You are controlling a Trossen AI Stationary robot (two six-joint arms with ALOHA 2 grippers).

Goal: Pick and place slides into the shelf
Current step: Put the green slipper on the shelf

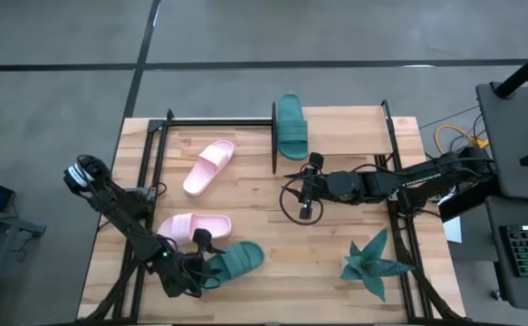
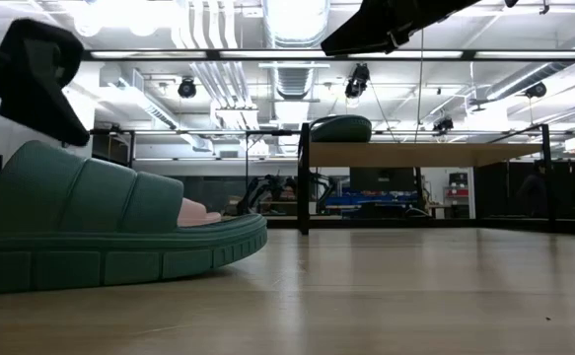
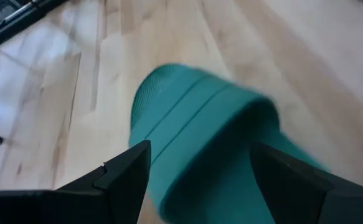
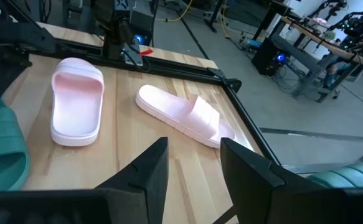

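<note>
Left gripper [image 3: 200,152]: found spread wide astride one end of a dark teal slide [image 1: 238,260], well apart from the shelf [image 1: 345,140] on the left arm's side. Saw no firm pinch, and the sole lay flat on the wooden tabletop [image 1: 264,281]. Right gripper [image 4: 193,152]: found released and empty, hovering just in front of the shelf.

Judged the largest risk to be a lost grip. Soft foam would probably squash between narrow fingers, then spring free or droop once lifted by one end. Next, reckoned on a collision at the shelf: could catch a sagging sole on a black upright, or shove the shelved teal slide [image 1: 291,127] off the board. Least, could nudge the pink slide [image 1: 194,226] lying just beside the straddled one on its shelf-facing side.

Counted, largest first:
- one tabletop
- one shelf
- two arms
- four slides: two teal, with one on the shelf, and two pink, the second [image 1: 209,166] lying nearer the shelf's left end
- one teal star-shaped plant [image 1: 372,263] in front of the shelf's right end
</note>
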